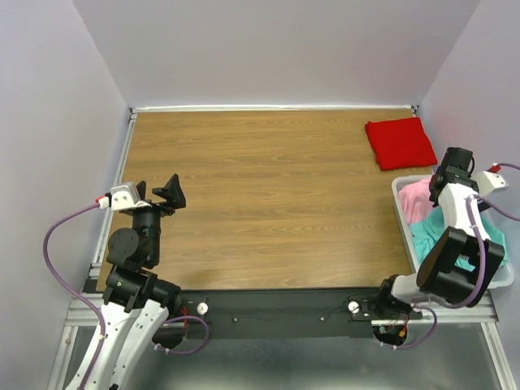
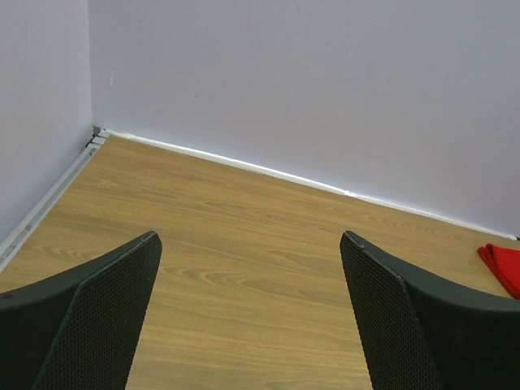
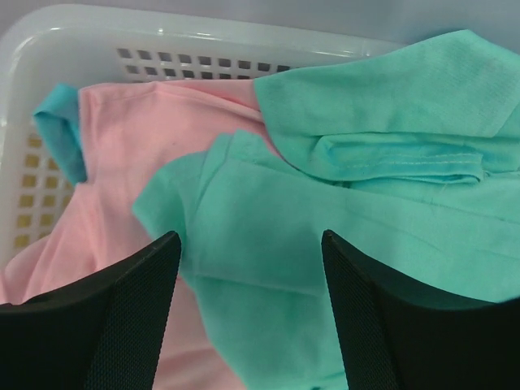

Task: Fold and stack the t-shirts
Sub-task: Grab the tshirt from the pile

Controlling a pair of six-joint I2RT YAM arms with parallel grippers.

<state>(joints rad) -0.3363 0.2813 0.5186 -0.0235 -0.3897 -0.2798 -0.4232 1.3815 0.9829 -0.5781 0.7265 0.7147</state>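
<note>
A folded red t-shirt (image 1: 400, 142) lies on the table at the back right; its edge (image 2: 504, 266) shows in the left wrist view. In the white basket (image 1: 400, 188) at the right lie an aqua-teal t-shirt (image 3: 357, 187), a pink t-shirt (image 3: 130, 162) and a bit of blue-teal t-shirt (image 3: 61, 130), all crumpled. My right gripper (image 3: 250, 244) hangs inside the basket, its jaws apart either side of a fold of the aqua-teal shirt, not clamped. My left gripper (image 2: 250, 244) stands wide open above bare wood at the left, nothing between its fingers.
The basket's perforated white wall (image 3: 203, 57) rises just beyond the shirts. Grey walls enclose the wooden table (image 1: 260, 195) on three sides, with a metal rail (image 2: 49, 199) along the left edge.
</note>
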